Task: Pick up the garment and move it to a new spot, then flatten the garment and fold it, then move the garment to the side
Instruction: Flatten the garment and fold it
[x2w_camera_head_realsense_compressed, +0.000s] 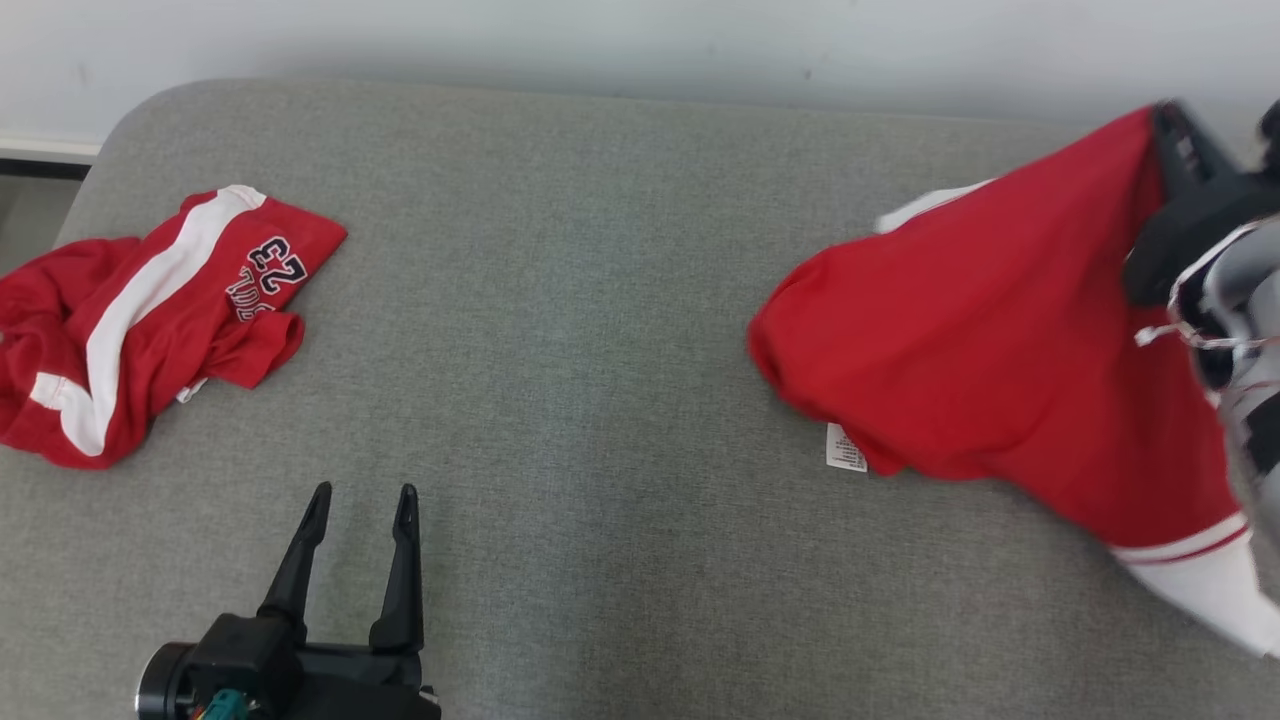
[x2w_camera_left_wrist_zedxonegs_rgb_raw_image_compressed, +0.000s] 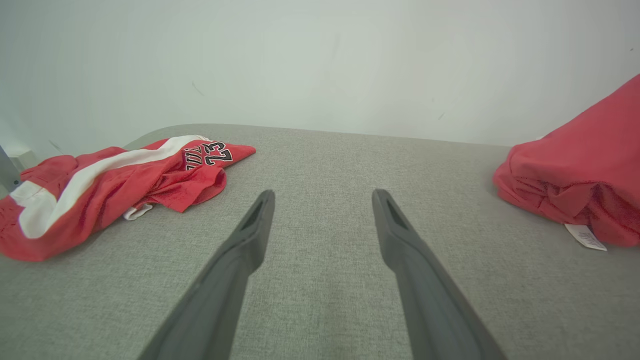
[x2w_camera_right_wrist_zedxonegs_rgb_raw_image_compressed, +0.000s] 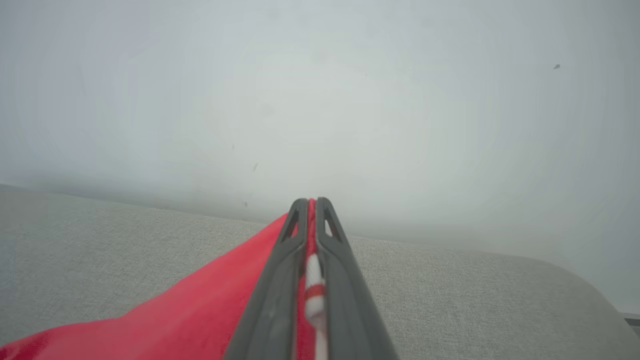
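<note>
Head view: the right gripper (x2w_camera_head_realsense_compressed: 1168, 118) sits at the far right corner of the grey table (x2w_camera_head_realsense_compressed: 600, 300), blurred against the frame edge, so its grip is hard to read here. The red garment (x2w_camera_head_realsense_compressed: 980, 340) seems to hang from it, stretched down and across the table's right side, with a white care label (x2w_camera_head_realsense_compressed: 845, 447) at its lower hem. The left gripper (x2w_camera_head_realsense_compressed: 362, 498) hovers over the table's near edge, fingers spread wide and holding nothing. A second, numbered garment (x2w_camera_head_realsense_compressed: 150, 320) lies crumpled on the table's left side.

Left wrist view: the spread fingers point across bare table. The red garment's bunched lower part rests on the table at the right.

Right wrist view: the fingers are pressed together on red cloth, with a white, red-striped trim pinched between them, raised above the table's far edge.

By my reading, the pick-up is secured but only partly lifted. Moving, flattening, folding and setting aside all remain.
</note>
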